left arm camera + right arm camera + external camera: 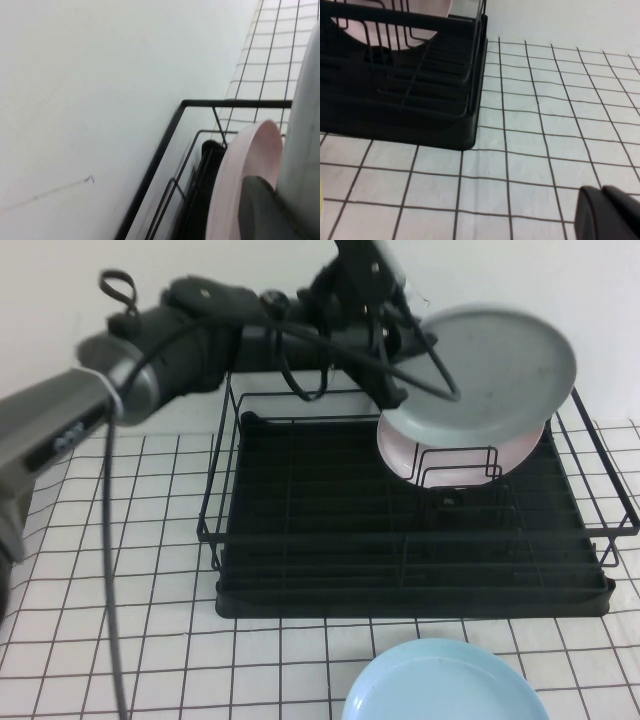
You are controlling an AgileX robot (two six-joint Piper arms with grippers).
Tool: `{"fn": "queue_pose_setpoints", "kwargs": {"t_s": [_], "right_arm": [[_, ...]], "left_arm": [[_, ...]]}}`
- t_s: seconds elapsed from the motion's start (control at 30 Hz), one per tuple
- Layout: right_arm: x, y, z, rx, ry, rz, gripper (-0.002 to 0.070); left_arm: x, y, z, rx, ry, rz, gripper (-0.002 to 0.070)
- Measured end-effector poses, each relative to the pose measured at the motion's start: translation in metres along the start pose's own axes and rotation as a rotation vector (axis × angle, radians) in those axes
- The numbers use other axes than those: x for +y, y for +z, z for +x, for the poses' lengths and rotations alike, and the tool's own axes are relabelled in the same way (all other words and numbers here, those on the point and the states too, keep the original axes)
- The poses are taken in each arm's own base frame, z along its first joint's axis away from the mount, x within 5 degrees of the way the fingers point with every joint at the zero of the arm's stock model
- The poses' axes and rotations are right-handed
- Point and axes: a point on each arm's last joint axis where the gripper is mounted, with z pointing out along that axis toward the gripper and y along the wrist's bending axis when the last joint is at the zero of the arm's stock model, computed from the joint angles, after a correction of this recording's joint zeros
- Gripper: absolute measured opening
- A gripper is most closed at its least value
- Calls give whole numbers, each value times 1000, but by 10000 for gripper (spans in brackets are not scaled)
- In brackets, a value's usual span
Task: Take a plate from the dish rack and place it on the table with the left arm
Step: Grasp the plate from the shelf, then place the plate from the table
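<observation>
From the high view, the left arm (150, 380) reaches across the back of the dish rack (410, 540), and the left tool (395, 390) sits at the near edge of the pale grey plate (490, 370), clamped on its rim. The plate is lifted, tilted, above the rack's rear right corner, with the pink plate (440, 455) just beneath it and upright among the wire dividers. A light blue plate (445, 685) lies on the surface (100, 570) in front of the rack. The right tool is not in this view.

In the left wrist view, a dark fingertip (257, 210) presses against the grey plate at the frame's edge, the pink plate's rim close beside it, the rack's top wire beyond.

The right wrist view shows the rack's corner and open gridded surface; only a dark bit of the right tool (607, 212) appears, parked low beside the rack — it is together, holding nothing.

The step in hand looks like the lift-out. Next, the plate must clear the top wire and the pink plate, then travel to bare surface — away from the blue plate — before release.
</observation>
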Motion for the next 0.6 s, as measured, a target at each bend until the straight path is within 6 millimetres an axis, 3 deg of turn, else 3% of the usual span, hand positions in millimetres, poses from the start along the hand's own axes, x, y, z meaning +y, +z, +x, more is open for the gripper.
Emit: {"fn": "queue_pose_setpoints", "kwargs": {"t_s": [0.2, 0.33, 0.43, 0.6], "right_arm": [[0, 0, 0, 0, 0, 0, -1], [0, 0, 0, 0, 0, 0, -1], [0, 0, 0, 0, 0, 0, -1], [0, 0, 0, 0, 0, 0, -1]], "left_arm": [[-6, -41, -50, -30, 2, 8, 81], [-18, -76, -80, 19, -186, 53, 81], [-32, -95, -86, 137, -321, 137, 81], [-52, -109, -74, 387, -485, 284, 81]]}}
